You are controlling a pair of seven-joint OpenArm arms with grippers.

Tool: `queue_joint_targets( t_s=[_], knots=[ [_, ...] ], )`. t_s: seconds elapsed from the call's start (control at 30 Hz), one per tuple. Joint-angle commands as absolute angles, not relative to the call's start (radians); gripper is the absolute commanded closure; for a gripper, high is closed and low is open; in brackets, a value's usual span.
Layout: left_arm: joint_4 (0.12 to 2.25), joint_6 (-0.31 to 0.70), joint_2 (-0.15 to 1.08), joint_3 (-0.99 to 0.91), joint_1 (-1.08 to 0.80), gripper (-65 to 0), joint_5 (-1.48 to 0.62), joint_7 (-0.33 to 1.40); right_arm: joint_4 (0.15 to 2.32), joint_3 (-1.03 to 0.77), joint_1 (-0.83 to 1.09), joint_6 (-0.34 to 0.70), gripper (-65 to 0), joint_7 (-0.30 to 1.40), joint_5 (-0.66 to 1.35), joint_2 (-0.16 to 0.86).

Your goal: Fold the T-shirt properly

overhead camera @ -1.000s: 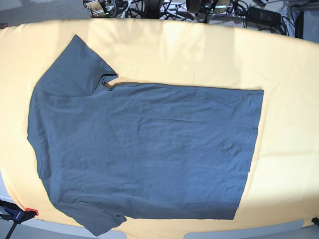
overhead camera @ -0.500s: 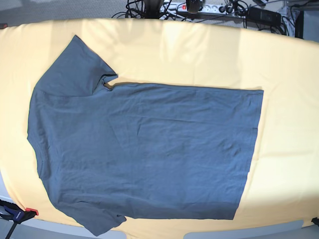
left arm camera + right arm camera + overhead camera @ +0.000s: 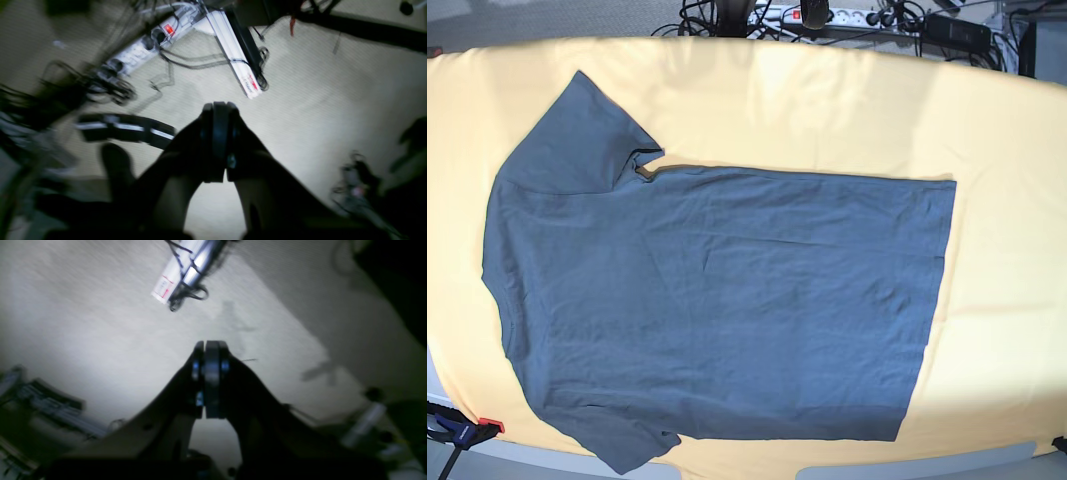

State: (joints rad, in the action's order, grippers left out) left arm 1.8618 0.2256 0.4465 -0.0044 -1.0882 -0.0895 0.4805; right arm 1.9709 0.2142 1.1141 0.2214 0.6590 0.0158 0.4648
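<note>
The dark slate-grey T-shirt lies spread flat on the yellow tablecloth, neck end at the left and hem at the right. One sleeve points up at the far left, the other reaches the near table edge. Neither arm shows in the base view. My left gripper is shut and empty, hanging over a carpeted floor. In the right wrist view, my right gripper is likewise shut with nothing between its fingers, above bare carpet. The T-shirt appears in neither wrist view.
A power strip and tangled cables lie on the floor behind the table's far edge. A white power strip and a white rail are on the carpet below the left gripper. A red-tipped clamp grips the near left corner.
The arm parts seen a second ago at the top edge of the base view have left the picture. The T-shirt has not moved.
</note>
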Motion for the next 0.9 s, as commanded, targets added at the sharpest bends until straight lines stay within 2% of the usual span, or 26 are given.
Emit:
queue_joint_targets(
  t_s=[0.0, 0.27, 0.43, 0.53, 0.77, 0.87],
  knots=[
    [1.924, 0.231, 0.464, -0.040, -1.128, 0.0, -0.090, 0.480, 2.032, 0.215, 1.159, 0.199, 0.0, 0.653, -0.009, 0.474],
    [2.294, 0.232, 0.488, -0.336, -1.238, 0.0, -0.091, 0.504, 2.349, 0.215, 1.269, 0.004, 0.0, 0.667, -0.315, 0.502],
    [2.356, 0.235, 0.488, -0.459, -1.232, 0.0, -0.121, 0.505, 2.356, 0.215, 1.263, -0.097, 0.0, 0.658, -0.467, 0.502],
    [2.356, 0.281, 0.488, -0.488, -1.207, 0.0, -0.129, 0.495, 2.356, 0.215, 1.251, -0.111, 0.0, 0.594, -0.539, 0.502],
    [2.356, 0.285, 0.542, -0.493, -1.124, 0.0, -0.108, 0.493, 2.356, 0.215, 1.093, -0.093, 0.0, 0.562, -0.540, 0.502],
    [2.356, 0.289, 0.598, -0.493, -1.074, 0.0, -0.055, 0.467, 2.356, 0.215, 1.007, -0.039, 0.0, 0.528, -0.514, 0.502]
  ],
)
